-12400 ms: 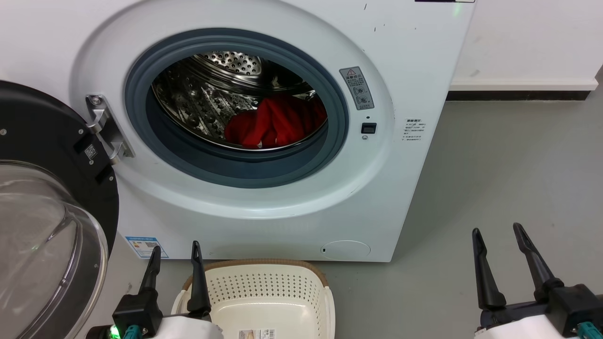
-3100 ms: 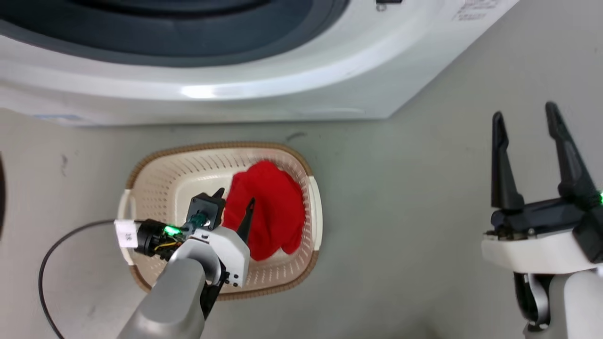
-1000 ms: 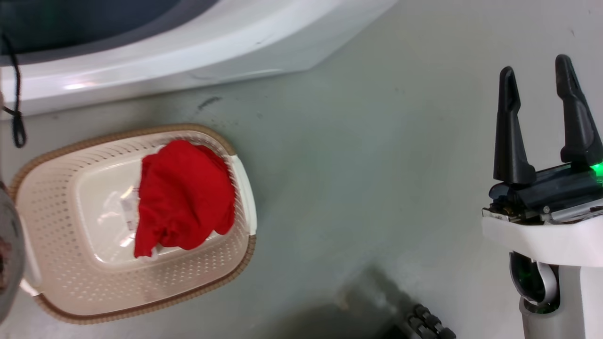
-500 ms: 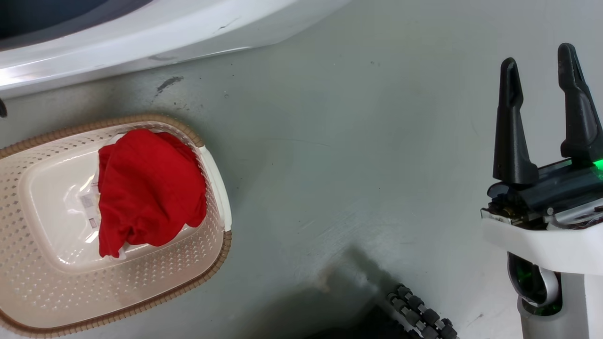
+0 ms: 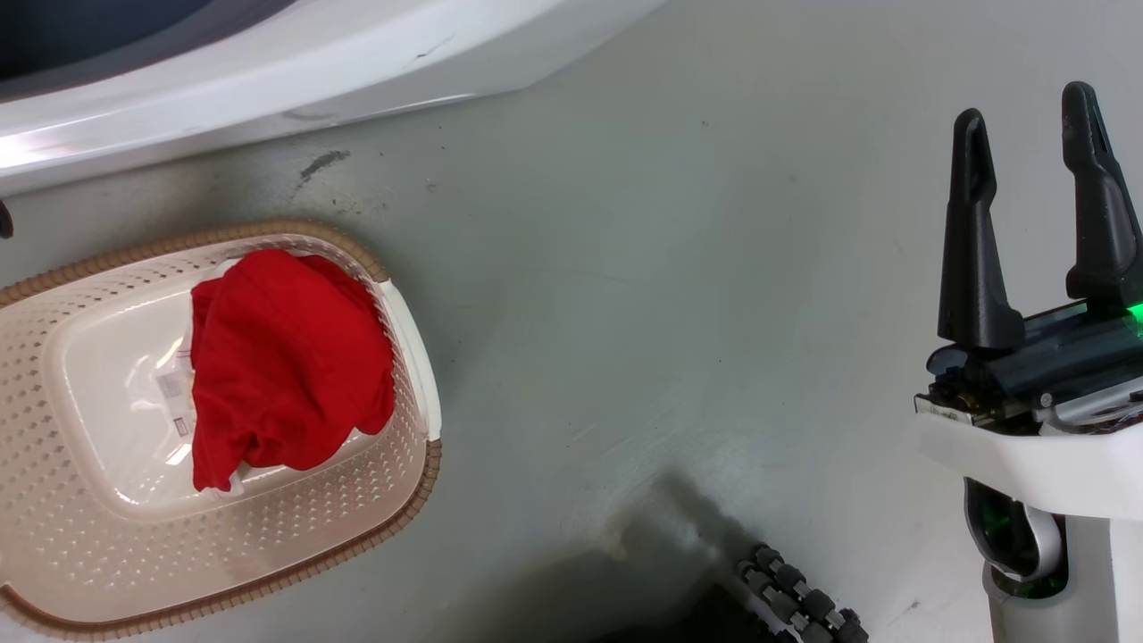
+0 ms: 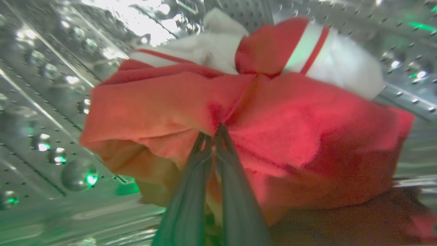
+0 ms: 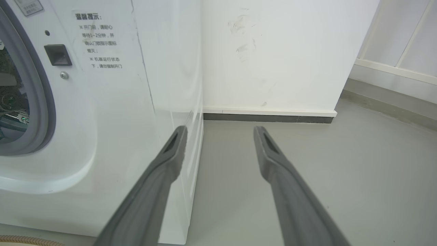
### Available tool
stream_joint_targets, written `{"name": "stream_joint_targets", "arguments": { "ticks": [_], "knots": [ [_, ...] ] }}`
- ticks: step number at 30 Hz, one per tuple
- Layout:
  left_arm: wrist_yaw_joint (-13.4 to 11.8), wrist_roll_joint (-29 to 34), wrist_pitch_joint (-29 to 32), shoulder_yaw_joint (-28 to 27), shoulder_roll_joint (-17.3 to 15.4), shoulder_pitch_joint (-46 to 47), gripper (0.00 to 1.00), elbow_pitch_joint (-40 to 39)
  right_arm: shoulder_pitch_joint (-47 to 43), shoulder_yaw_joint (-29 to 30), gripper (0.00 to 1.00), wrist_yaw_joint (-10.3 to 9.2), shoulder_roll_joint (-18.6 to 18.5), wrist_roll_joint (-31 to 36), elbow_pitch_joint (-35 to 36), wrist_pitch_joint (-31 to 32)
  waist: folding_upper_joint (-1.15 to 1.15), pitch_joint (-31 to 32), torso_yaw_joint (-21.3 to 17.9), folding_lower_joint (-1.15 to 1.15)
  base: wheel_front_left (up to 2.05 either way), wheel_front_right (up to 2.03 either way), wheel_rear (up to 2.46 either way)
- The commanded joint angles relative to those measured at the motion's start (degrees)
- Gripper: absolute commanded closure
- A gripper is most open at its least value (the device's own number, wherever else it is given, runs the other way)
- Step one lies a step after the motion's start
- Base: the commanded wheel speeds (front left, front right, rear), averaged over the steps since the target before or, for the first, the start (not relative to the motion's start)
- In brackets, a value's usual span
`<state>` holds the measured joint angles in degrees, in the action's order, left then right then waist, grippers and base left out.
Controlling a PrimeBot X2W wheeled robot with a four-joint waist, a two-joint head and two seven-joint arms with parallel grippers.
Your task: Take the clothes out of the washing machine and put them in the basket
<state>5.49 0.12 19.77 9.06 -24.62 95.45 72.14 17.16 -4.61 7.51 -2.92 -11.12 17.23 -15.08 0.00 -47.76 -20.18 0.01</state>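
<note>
Slippage is the chief hazard. In the left wrist view, with the shiny perforated drum (image 6: 41, 85) at the left of the frame, the left end effector (image 6: 212, 131) has its two fingers pressed together on a fold of a red garment (image 6: 290, 136) at centre frame. The bite looks thin, so I judge the cloth could slide free once the arm pulls and the bulk drags. At the upper right of that frame a white-and-red striped piece (image 6: 341, 68) lies against the same heap. Whether it is trim or a separate item I cannot tell, but if tangled it could ride out part-way and drop. In the head view the basket (image 5: 295, 527) sits at the lower left, cut by the frame edge, below the white front of the washing machine (image 5: 268, 62). Another red garment (image 5: 286, 357) is heaped toward its right wall, so a load let go too far right could slide off that heap, over the edge and onto the grey floor (image 5: 625, 268) at mid-frame. At the far right the right end effector (image 5: 1022, 103) hangs with fingers apart, holding nothing. In its own wrist view the washer and its grey gasket (image 7: 44, 102) lie at the left of the frame, so a turn toward them could brush the fingers against the cabinet.
</note>
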Motion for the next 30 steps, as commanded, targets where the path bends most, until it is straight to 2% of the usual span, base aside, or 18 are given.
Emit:
{"name": "stream_joint_targets", "arguments": {
  "ticks": [1, 9, 17, 23, 30],
  "knots": [
    [0.10, -0.36, -1.03, 0.20, 0.22, -0.75, 1.00, -0.05, -0.07, 0.11, 0.00, -0.04, 0.07, 0.38, -0.04, -0.14, 0.00, 0.50, 0.32, -0.01, 0.00, 0.00, 0.00],
    [0.99, -1.98, -9.60, 0.76, 1.69, -4.63, 1.00, -0.35, -1.03, 0.36, 0.00, -0.04, 0.06, 1.69, -1.28, -0.14, 0.00, 5.02, 2.45, -0.01, 0.00, 0.00, 0.00],
    [1.78, -5.73, -19.43, 0.85, 5.80, -12.33, 1.00, 0.02, -2.81, 0.75, 0.00, -0.04, 0.05, 4.10, -2.76, -0.14, 0.00, 11.93, 6.74, -0.01, 0.00, 0.00, 0.00],
    [1.89, -8.28, -26.52, 4.11, 9.00, -18.82, 1.00, -0.79, -4.89, 1.26, 0.00, -0.04, 0.04, 5.70, -3.81, -0.13, 0.00, 17.10, 9.52, -0.01, 0.00, 0.00, 0.00],
    [1.91, -12.72, -32.98, 8.72, 10.83, -28.34, 1.00, -3.42, -7.96, 1.46, 0.00, -0.04, 0.04, 7.60, -4.91, -0.14, 0.00, 23.18, 12.18, -0.01, 0.00, 0.00, 0.00]
  ]
}}
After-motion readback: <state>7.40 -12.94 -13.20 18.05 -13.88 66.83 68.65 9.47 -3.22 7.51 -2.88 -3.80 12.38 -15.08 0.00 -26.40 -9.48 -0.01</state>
